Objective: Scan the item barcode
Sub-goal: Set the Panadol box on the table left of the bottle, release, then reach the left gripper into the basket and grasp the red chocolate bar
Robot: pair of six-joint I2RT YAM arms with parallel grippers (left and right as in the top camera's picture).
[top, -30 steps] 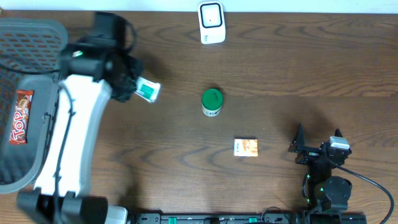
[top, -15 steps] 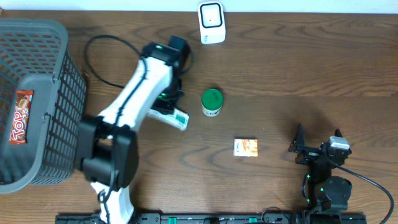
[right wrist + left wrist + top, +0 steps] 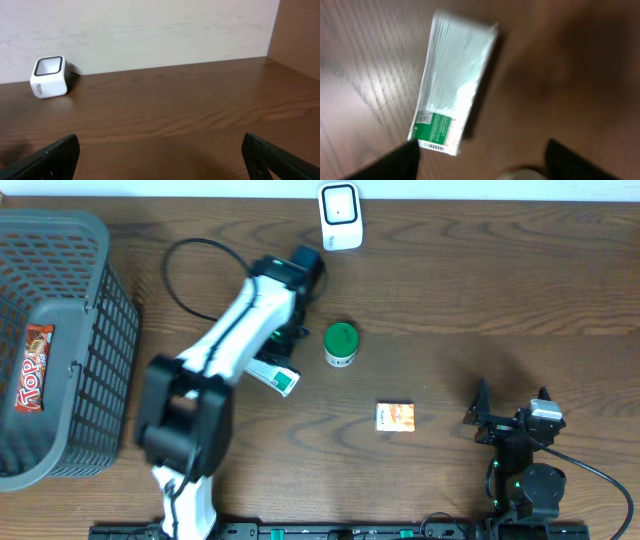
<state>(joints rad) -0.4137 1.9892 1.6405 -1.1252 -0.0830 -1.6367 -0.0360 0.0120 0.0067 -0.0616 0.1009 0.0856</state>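
Left gripper (image 3: 482, 146) let go since the earlier frame: jaws now wide apart, nothing between them, and the green-and-white packet (image 3: 273, 377) lies flat on the table (image 3: 480, 290), near the green-lidded jar (image 3: 341, 343) on its left (barcode end just beside one fingertip in the wrist view). Scanner (image 3: 340, 216) sits well apart at the far edge. Right gripper (image 3: 160, 145) parked, fully spread, empty.
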